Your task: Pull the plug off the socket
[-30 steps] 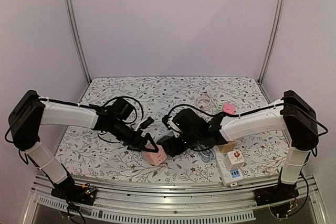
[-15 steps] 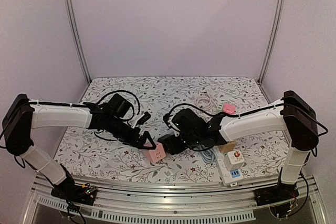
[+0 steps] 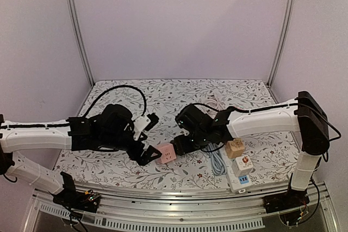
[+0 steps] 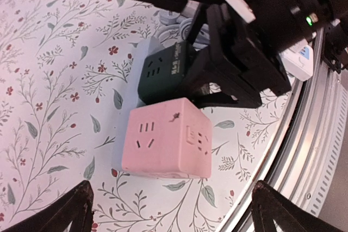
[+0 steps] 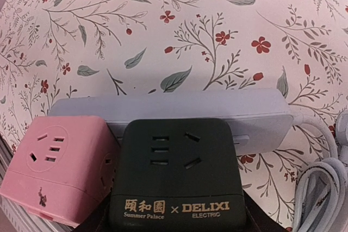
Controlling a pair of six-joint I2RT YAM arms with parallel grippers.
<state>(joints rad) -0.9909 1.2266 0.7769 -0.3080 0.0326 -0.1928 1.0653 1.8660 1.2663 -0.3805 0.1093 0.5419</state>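
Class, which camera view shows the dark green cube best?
Right wrist: the dark green cube fills the foreground, sockets and label legible. Left wrist shows it smaller, partly behind the right arm. From the top it is barely visible.

Pink cube plug point(image 4: 166, 145) and dark green cube plug point(image 5: 176, 172) (gold lettering) sit side by side on a grey power strip point(image 5: 174, 107)

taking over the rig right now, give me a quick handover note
left hand: open, hovering at the pink cube, not touching it.
right hand: closed on the dark green cube.
Both cubes sit side by side on the grey power strip.
Done: the green cube is gripped.
Left to do: pull it off the strip. It looks seated, so nothing is unplugged yet. The open hand could probably steady the strip.
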